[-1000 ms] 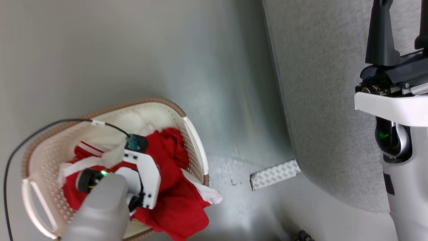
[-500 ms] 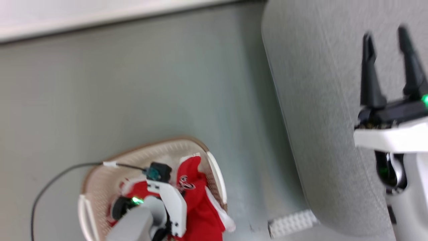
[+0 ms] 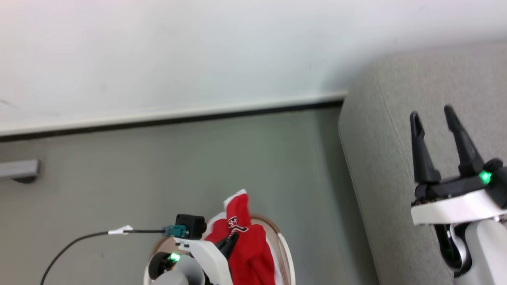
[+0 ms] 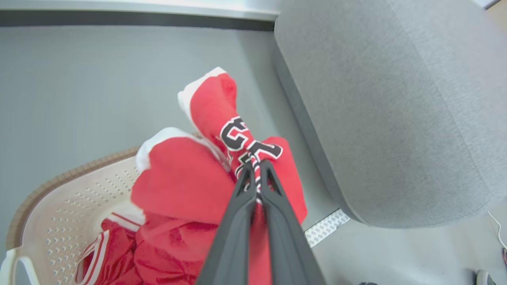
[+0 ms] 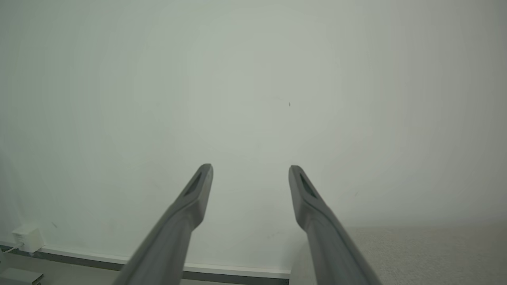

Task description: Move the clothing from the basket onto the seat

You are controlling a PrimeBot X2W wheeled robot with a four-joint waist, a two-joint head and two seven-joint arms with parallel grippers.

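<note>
Red jersey (image 4: 182, 178) with white trim, black-white numerals; cream basket (image 4: 59, 198), dotted holes, brown rim; grey woven sofa (image 4: 396, 99) beside basket

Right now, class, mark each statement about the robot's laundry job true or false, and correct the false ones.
1. The left gripper is shut on the red jersey. True.
2. The right gripper holds a garment. False: it is open and empty.
3. The red jersey lies on the seat. False: it hangs from the left gripper, over the basket.
4. Red fabric lies inside the basket. True.
</note>
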